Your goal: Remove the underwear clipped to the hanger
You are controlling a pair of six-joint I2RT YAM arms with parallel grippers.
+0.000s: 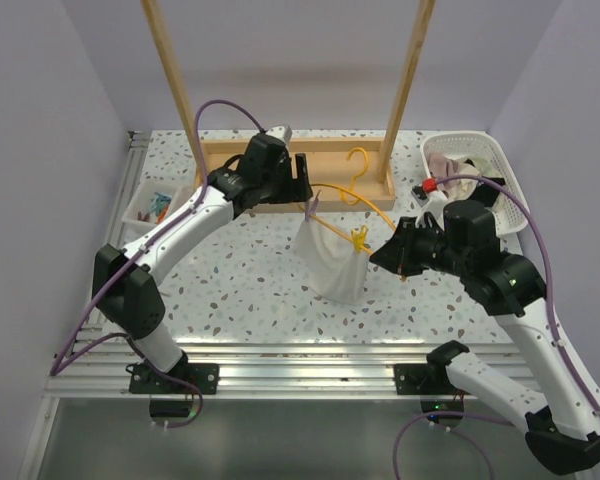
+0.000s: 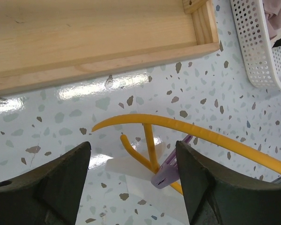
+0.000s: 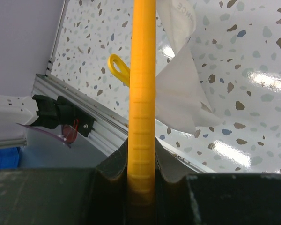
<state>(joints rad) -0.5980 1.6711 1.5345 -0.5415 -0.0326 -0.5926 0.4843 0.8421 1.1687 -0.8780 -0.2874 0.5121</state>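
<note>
The yellow-orange hanger (image 1: pixel 358 195) is held up over the table, and the white underwear (image 1: pixel 334 262) hangs limp from it by a purple clip (image 1: pixel 311 210) and a yellow clip (image 1: pixel 359 238). My right gripper (image 1: pixel 392 248) is shut on the hanger's right arm, which runs straight up between its fingers in the right wrist view (image 3: pixel 143 93), with the underwear (image 3: pixel 182 89) beyond. My left gripper (image 1: pixel 302 178) is open just above the purple clip (image 2: pixel 171 171); the hanger's bar (image 2: pixel 201 133) and the underwear (image 2: pixel 131 166) lie between its fingers (image 2: pixel 210 187).
A wooden rack base (image 1: pixel 295 172) with two tall posts stands at the back. A white slotted basket (image 1: pixel 480 180) of cloths is at the right. A small bin (image 1: pixel 150 210) with coloured clips sits at the left. The table's aluminium front rail (image 1: pixel 300 355) runs below.
</note>
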